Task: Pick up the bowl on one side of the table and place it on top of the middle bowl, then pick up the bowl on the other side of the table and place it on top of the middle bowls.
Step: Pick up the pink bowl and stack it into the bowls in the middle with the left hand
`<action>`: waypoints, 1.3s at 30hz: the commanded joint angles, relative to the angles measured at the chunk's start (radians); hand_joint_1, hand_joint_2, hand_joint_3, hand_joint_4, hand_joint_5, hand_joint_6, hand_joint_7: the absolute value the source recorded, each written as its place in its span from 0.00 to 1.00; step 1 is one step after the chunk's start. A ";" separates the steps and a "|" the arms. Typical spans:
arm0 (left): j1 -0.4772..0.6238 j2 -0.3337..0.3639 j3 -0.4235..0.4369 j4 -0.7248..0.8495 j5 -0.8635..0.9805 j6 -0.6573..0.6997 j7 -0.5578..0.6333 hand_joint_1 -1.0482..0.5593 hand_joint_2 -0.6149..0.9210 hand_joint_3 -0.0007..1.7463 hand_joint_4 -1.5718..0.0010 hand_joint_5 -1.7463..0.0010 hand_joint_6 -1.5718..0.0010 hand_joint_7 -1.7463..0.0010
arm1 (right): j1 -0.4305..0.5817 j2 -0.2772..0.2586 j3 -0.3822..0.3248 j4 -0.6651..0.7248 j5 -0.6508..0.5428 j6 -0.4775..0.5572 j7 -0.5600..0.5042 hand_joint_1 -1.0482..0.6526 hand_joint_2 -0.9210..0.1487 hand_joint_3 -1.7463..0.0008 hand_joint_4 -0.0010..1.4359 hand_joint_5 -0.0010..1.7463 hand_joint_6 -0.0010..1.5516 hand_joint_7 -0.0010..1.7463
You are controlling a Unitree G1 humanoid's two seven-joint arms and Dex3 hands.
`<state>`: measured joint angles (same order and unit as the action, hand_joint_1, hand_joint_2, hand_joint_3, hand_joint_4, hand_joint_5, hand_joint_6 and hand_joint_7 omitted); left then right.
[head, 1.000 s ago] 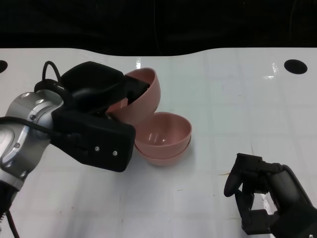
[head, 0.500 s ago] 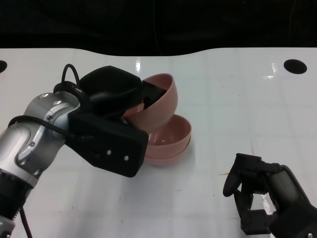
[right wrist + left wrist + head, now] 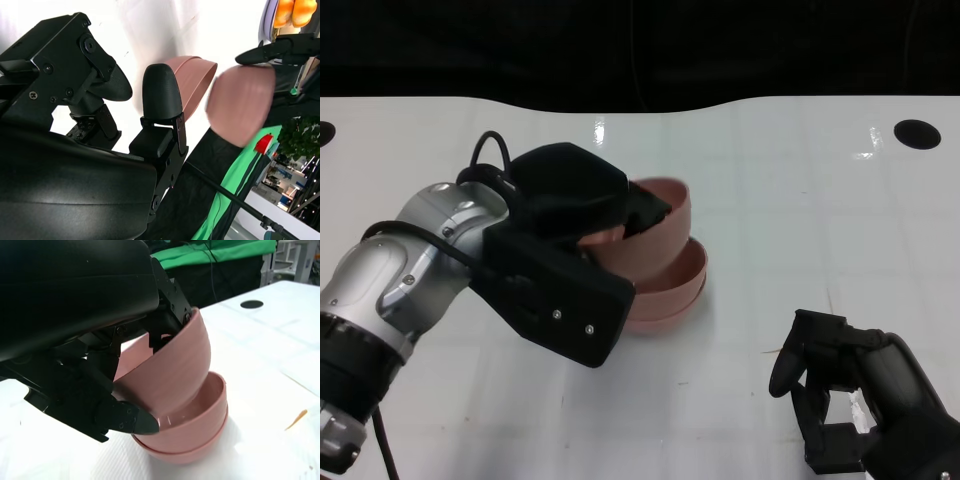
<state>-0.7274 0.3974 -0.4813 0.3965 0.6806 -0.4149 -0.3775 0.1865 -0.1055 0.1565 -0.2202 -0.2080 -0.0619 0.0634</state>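
Observation:
My left hand [image 3: 570,235] grips a pink bowl [image 3: 665,215] by its rim, with fingers inside it. The bowl is tilted, and its lower side hangs just above the middle pink bowls [image 3: 680,290], a nested stack at the table's centre. The left wrist view shows the held bowl [image 3: 170,365] tilted above the stack [image 3: 195,437], with a fingertip [image 3: 125,420] at the stack's rim. My right hand [image 3: 850,405] rests at the near right, holding nothing, fingers apart. In the right wrist view the stack [image 3: 192,80] and the blurred held bowl [image 3: 242,102] lie beyond its fingers [image 3: 162,95].
The white table [image 3: 800,220] has a round black hole at its far right [image 3: 917,133] and another at its far left edge [image 3: 323,132]. A small orange speck [image 3: 775,350] lies near my right hand. Beyond the table's far edge it is dark.
My left hand has carried the bowl to the right and down, and the bowl has tipped flatter above the middle stack. The right hand has not moved.

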 commanded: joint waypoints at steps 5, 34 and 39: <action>-0.057 0.002 -0.030 0.042 0.049 -0.030 0.017 0.47 1.00 0.04 0.45 0.31 0.31 0.90 | 0.004 -0.006 -0.006 -0.004 -0.004 -0.008 -0.008 0.62 0.57 0.12 0.65 1.00 0.50 0.90; -0.119 -0.029 -0.130 0.207 0.196 -0.117 0.166 0.46 1.00 0.09 0.51 0.44 0.43 0.71 | 0.010 -0.002 -0.008 -0.017 -0.004 0.011 -0.007 0.61 0.57 0.13 0.65 1.00 0.50 0.90; -0.110 -0.029 -0.140 0.210 0.205 -0.100 0.172 0.46 1.00 0.11 0.55 0.49 0.48 0.73 | 0.010 -0.005 -0.007 -0.019 -0.018 0.008 -0.012 0.61 0.57 0.13 0.64 1.00 0.50 0.90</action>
<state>-0.8304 0.3601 -0.6166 0.6013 0.8727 -0.5231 -0.2180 0.1891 -0.1055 0.1575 -0.2246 -0.2241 -0.0569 0.0615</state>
